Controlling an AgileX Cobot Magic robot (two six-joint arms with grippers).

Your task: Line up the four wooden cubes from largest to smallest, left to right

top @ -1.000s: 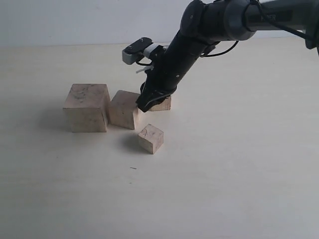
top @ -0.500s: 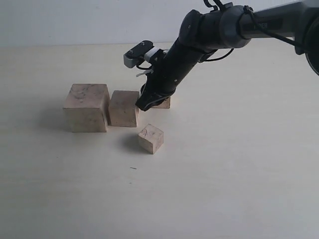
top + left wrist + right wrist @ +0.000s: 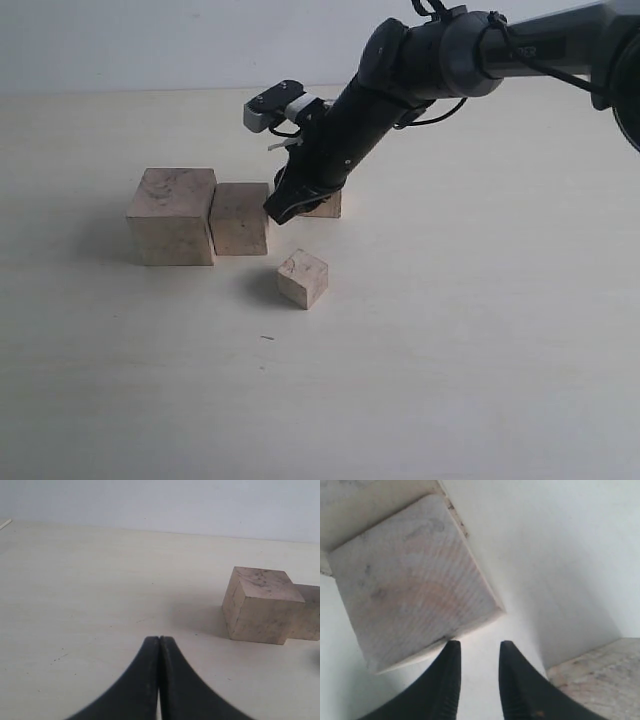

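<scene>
Since the earlier frame, the second-largest cube (image 3: 240, 218) has been shifted leftward and squared up. It now sits flush against the right face of the largest cube (image 3: 172, 215), where before it stood skewed with a gap. The right gripper (image 3: 278, 212) has travelled the same way with it.

Positions, all taken from the largest cube as seen in the exterior view:
- Second-largest cube: immediately to its right, faces touching, front edges roughly in line.
- Third cube (image 3: 328, 207): further right and slightly behind the row, apart from the second-largest cube and partly hidden by the right arm.
- Smallest cube (image 3: 303, 278): to the right and forward of the row, turned at an angle, clear of the others.
- All four rest on the pale table (image 3: 450, 350).

Right gripper: tips low at the right side of the second-largest cube. Contact cannot be confirmed. The right wrist view shows its jaws a little apart with nothing between them (image 3: 477, 647), the second-largest cube (image 3: 415, 590) by one finger and the third cube (image 3: 600, 680) off to the other side.

Left gripper (image 3: 159, 639): jaws pressed together, empty, well clear of the largest cube (image 3: 260, 607).
</scene>
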